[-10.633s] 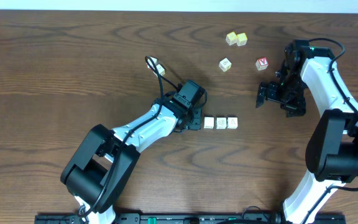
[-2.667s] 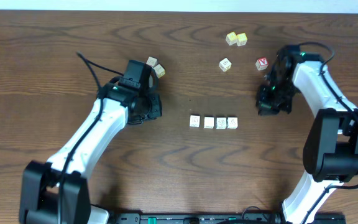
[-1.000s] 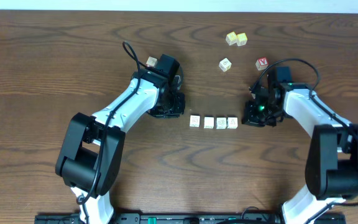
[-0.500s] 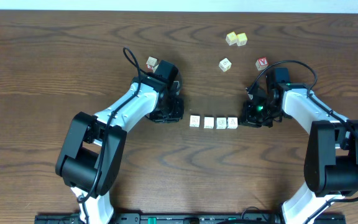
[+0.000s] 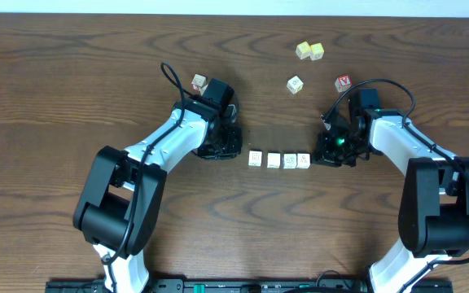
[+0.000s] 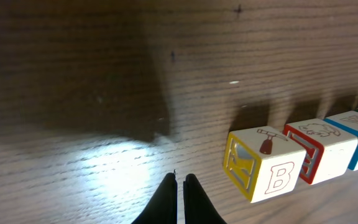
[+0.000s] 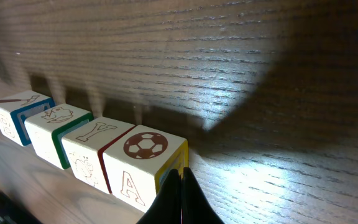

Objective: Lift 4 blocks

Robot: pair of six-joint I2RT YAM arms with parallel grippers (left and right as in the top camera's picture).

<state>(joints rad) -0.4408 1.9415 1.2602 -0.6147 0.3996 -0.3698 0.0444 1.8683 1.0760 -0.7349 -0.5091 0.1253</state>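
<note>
Flanking the row of four blocks (image 5: pixel 280 160), left hand (image 6: pixel 179 186) pressed together, right hand (image 7: pixel 180 177) pressed together

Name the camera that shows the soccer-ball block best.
Right wrist: the soccer-ball block fills the foreground, with the ball on its top and the letter A on its side. Overhead shows it only as a tiny pale square at the right end of the row. Left wrist shows at most a sliver at its frame edge.
</note>
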